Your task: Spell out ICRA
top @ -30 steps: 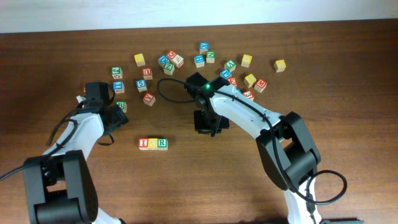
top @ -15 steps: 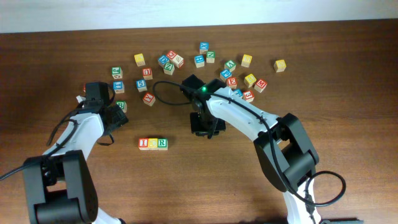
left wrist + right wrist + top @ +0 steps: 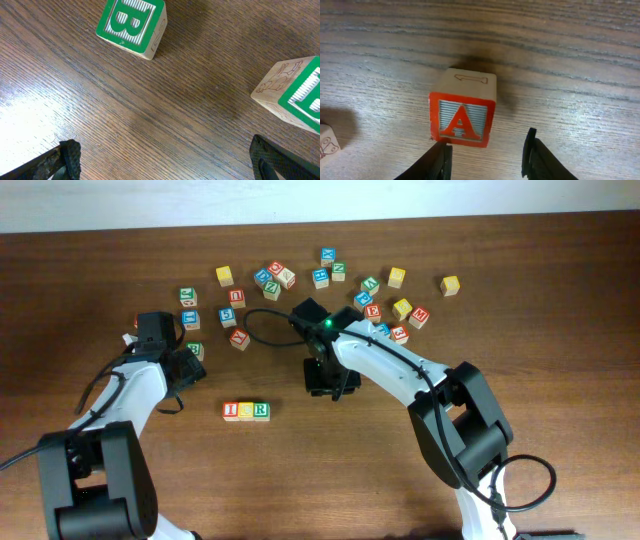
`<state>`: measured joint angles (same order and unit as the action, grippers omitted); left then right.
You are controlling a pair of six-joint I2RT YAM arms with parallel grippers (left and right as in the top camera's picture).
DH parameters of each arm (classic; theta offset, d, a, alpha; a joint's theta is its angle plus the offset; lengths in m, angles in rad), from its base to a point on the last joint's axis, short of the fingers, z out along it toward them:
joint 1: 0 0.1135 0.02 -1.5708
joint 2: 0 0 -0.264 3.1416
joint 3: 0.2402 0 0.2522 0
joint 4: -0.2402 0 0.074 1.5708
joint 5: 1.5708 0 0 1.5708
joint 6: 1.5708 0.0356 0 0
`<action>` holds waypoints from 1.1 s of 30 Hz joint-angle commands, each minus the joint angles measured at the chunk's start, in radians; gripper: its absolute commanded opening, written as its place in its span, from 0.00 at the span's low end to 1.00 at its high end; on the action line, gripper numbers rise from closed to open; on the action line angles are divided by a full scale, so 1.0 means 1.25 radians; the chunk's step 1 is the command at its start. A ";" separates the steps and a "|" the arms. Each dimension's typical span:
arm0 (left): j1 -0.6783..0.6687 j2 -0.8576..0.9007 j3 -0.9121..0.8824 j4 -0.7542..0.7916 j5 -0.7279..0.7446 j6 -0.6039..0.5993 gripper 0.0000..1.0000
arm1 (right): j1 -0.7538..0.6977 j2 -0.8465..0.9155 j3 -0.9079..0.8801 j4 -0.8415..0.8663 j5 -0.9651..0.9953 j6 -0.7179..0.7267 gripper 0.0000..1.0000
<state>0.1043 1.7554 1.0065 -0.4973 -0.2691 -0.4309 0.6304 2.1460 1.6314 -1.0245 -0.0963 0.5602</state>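
Note:
A row of three cubes, I [image 3: 231, 411], a yellow-faced one [image 3: 246, 411] and R [image 3: 261, 410], lies at the table's front centre. The red-lettered A cube [image 3: 463, 111] rests on the wood in the right wrist view, just ahead of my right gripper [image 3: 488, 150]. Its jaws stand apart; the left fingertip [image 3: 444, 150] sits at the cube's lower left corner and the other is clear of it. From overhead the right gripper [image 3: 326, 384] hovers right of the row and hides the A cube. My left gripper [image 3: 188, 366] is open over bare wood, also in its wrist view [image 3: 162, 152].
Several other alphabet cubes are scattered across the back of the table [image 3: 320, 278], some close behind the right arm [image 3: 398, 333]. A green B cube [image 3: 131, 25] and another green-faced cube [image 3: 295, 95] lie ahead of the left gripper.
My right gripper's jaws have spread apart and the A cube now rests free on the table. The right arm shifted slightly left. The left arm has not moved.

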 commanded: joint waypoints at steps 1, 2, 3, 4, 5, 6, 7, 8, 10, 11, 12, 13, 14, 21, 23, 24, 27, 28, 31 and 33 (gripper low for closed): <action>0.001 0.006 0.008 -0.001 0.000 -0.002 0.99 | 0.004 0.006 -0.005 0.004 0.002 -0.004 0.40; 0.001 0.006 0.008 -0.001 0.000 -0.002 0.99 | 0.004 0.006 -0.005 0.007 0.002 -0.004 0.41; 0.001 0.006 0.008 -0.001 0.000 -0.002 0.99 | 0.004 0.006 -0.005 0.009 0.002 -0.004 0.42; 0.001 0.006 0.008 -0.001 0.000 -0.002 0.99 | 0.004 0.006 -0.005 0.009 0.002 -0.004 0.43; 0.001 0.006 0.008 -0.001 0.000 -0.002 0.99 | 0.004 0.006 -0.005 0.009 0.001 -0.004 0.43; 0.001 0.006 0.008 -0.001 0.000 -0.002 0.99 | 0.004 0.006 -0.005 0.008 -0.001 -0.004 0.43; 0.001 0.006 0.008 -0.001 0.000 -0.002 0.99 | 0.004 0.006 -0.005 0.008 -0.004 -0.004 0.43; 0.001 0.006 0.008 -0.001 0.000 -0.002 0.99 | 0.004 0.006 -0.005 0.007 -0.005 -0.004 0.43; 0.001 0.006 0.008 -0.001 0.000 -0.002 0.99 | 0.004 0.006 -0.005 -0.010 -0.008 -0.004 0.46; 0.001 0.006 0.008 -0.001 0.000 -0.002 0.99 | 0.004 0.006 -0.005 -0.016 -0.018 -0.004 0.46; 0.001 0.006 0.008 -0.001 0.000 -0.002 0.99 | 0.004 0.006 -0.005 -0.016 -0.030 -0.004 0.47; 0.001 0.006 0.008 -0.001 0.000 -0.002 0.99 | 0.004 0.006 -0.005 -0.014 -0.043 -0.004 0.48; 0.001 0.006 0.008 -0.001 0.000 -0.002 0.99 | 0.004 0.006 -0.005 -0.008 -0.043 -0.004 0.48; 0.001 0.006 0.008 -0.001 0.000 -0.002 0.99 | 0.004 0.006 -0.005 0.032 -0.040 -0.004 0.53; 0.001 0.006 0.008 -0.001 0.000 -0.002 0.99 | 0.004 0.006 -0.005 0.046 -0.040 -0.004 0.54; 0.001 0.006 0.008 -0.001 0.000 -0.002 0.99 | 0.004 0.006 -0.005 0.055 -0.039 -0.004 0.56; 0.001 0.006 0.008 -0.001 0.000 -0.002 0.99 | 0.004 0.006 -0.005 0.089 -0.015 -0.001 0.66; 0.001 0.006 0.008 -0.001 0.000 -0.002 0.99 | 0.004 0.006 -0.005 0.096 -0.005 -0.001 0.77; 0.001 0.006 0.008 -0.001 0.000 -0.002 0.99 | 0.004 0.006 -0.005 0.106 0.019 -0.001 0.98; 0.001 0.006 0.008 -0.001 0.000 -0.002 0.99 | 0.004 0.006 -0.005 0.114 0.023 -0.001 0.98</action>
<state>0.1043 1.7554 1.0065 -0.4973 -0.2691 -0.4309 0.6304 2.1460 1.6310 -0.8932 -0.1028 0.5537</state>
